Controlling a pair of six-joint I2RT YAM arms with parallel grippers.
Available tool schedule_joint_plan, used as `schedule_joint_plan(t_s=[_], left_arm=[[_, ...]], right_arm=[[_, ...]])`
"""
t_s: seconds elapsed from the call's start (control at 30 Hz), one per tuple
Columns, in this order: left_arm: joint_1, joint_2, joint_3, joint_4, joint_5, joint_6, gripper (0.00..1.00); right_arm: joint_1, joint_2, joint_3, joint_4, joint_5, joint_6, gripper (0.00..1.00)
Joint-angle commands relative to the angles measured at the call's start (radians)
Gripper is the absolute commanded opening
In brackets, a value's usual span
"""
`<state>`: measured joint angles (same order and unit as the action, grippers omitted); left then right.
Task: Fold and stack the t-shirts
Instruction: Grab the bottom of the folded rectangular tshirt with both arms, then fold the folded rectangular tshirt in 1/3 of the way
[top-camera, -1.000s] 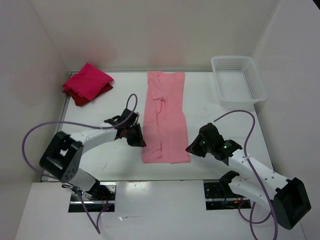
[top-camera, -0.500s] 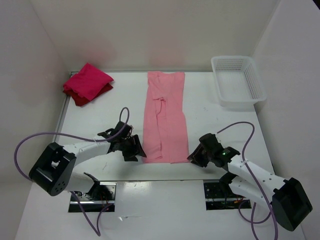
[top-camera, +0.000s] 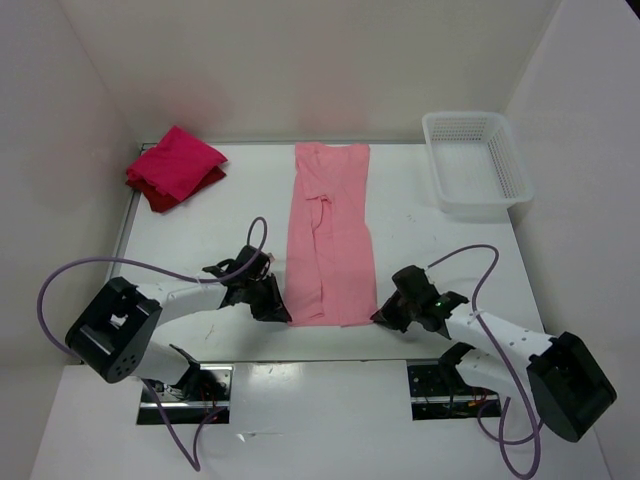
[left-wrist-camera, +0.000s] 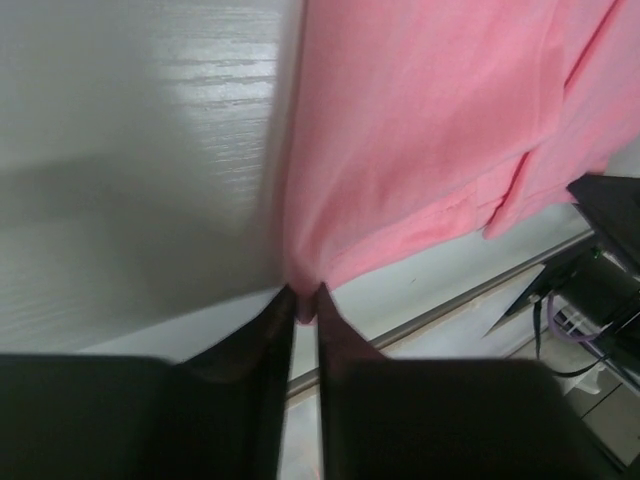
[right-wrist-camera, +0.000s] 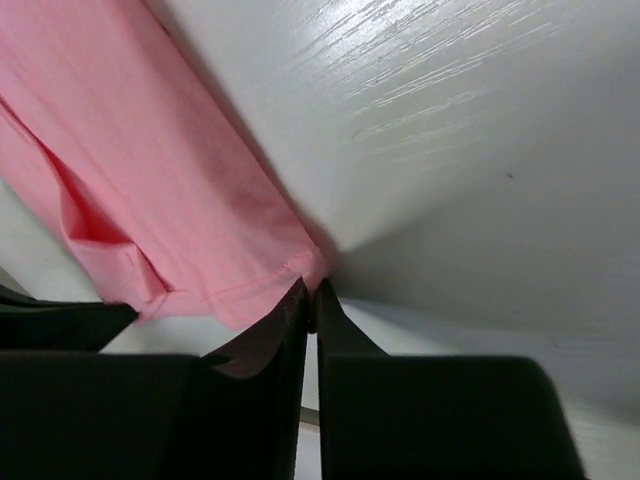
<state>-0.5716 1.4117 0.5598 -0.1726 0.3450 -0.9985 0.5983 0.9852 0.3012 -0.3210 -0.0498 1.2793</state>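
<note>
Salmon pink cloth t-shirt (top-camera: 330, 235): lies as a long narrow strip down the middle of the white table (top-camera: 200, 240), collar end far, hem end near the arm bases.
Left gripper (top-camera: 272, 305): low at the near left corner of the strip; in its wrist view the black fingers (left-wrist-camera: 262, 335) stand almost together, with cloth drawn to a point between their tips.
Right gripper (top-camera: 385, 315): low at the near right corner; its jaws are pinched narrow on the very tip of the stitched hem.
Folded pile: bright crimson t-shirt (top-camera: 178, 160) on top of a dark red t-shirt (top-camera: 160, 198), far left corner, well apart from the strip.
White perforated plastic basket (top-camera: 470, 203): far right, not involved.
Risk, thin bite: both grips catch only the corner edge, so the right one especially may slip off when lifted.
Risk, layers: a pinch may hold just the top layer, letting the lengthwise fold fall open.
Risk, uneven travel: if one arm leads, the hem would land skewed on the far half.
</note>
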Motion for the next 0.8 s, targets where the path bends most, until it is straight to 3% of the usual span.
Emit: schedule_joint_plan(t_s=[0.0,0.13,0.33,0.43,0.53,0.57,0.6,0.7,0.77], left_arm=[[-0.004,-0.003,-0.008,0.001,0.000,0.009,0.14],[-0.004,-0.049,-0.017,-0.047,0.009,0.034,0.00],[-0.004,-0.214,0.015,-0.281,0.064,0.078,0.00],[-0.014,-0.238,0.070,-0.373,0.111,0.090,0.00],[-0.005,-0.247,0.146,-0.432,0.080,0.101,0.00],[-0.005,-0.231,0.210,-0.450,0.065,0.113,0.00],[0.007,-0.217,0.245,-0.450,0.022,0.139,0.00],[0.053,-0.139,0.345,-0.446,-0.017,0.176,0.00],[0.122,-0.076,0.409,-0.389,-0.017,0.192,0.00]], right_arm=[[0.026,0.044,0.030,0.045,0.022,-0.021,0.06],[0.125,-0.042,0.030,-0.025,0.042,0.066,0.00],[0.331,-0.246,0.024,-0.150,0.025,0.260,0.00],[0.350,-0.275,0.131,-0.271,0.066,0.220,0.00],[0.273,-0.254,0.275,-0.395,0.142,0.119,0.00],[0.224,-0.237,0.298,-0.395,0.127,0.006,0.00],[0.102,-0.212,0.332,-0.362,0.096,-0.058,0.00],[-0.082,-0.090,0.413,-0.307,0.024,-0.256,0.00],[-0.138,0.004,0.459,-0.271,0.015,-0.319,0.00]])
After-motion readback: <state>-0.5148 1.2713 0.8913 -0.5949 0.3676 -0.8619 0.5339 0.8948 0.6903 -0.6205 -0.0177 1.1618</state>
